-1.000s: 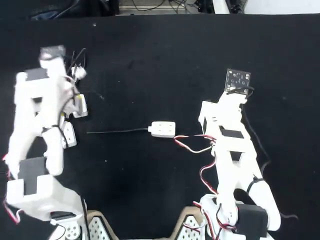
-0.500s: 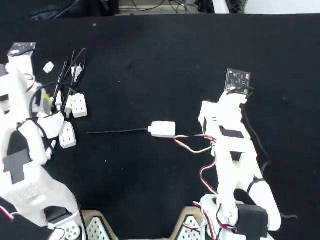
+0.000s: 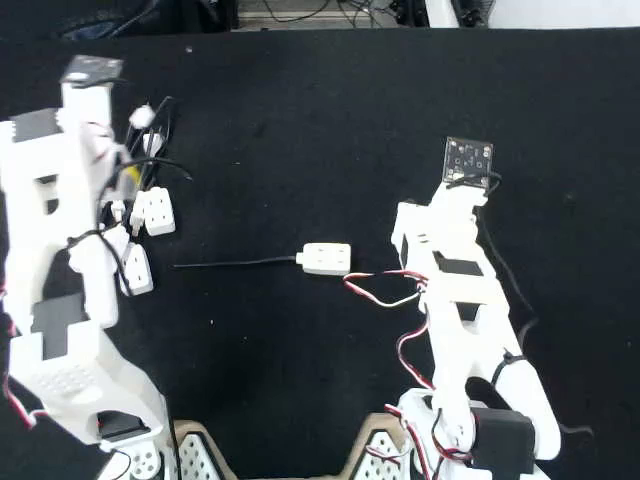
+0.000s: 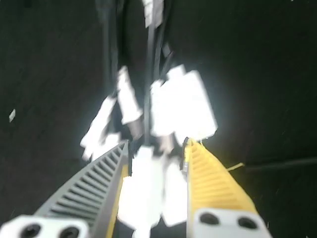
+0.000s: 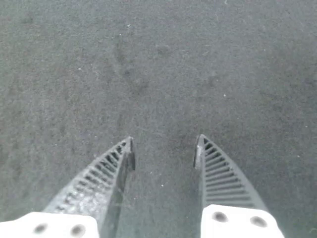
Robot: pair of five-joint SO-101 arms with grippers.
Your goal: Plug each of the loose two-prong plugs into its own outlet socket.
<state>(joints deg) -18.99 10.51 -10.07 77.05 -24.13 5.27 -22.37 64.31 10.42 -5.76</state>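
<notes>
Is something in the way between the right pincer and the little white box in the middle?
Nothing solid. The right pincer hangs open over bare black cloth. Only the arm's own red and white wires loop across the cloth beside the white box.

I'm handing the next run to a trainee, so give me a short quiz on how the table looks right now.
1. True or false: the right gripper is open above bare table.
2. Where does the lone white outlet block lie? A: between the two arms. B: under the right gripper. C: at the table's far edge.
3. Fill in: the cluster of white plugs and black cords lies beneath the ____ gripper.
Key: 1 true. 2 A. 3 left; the left gripper looks straight down on it.
</notes>
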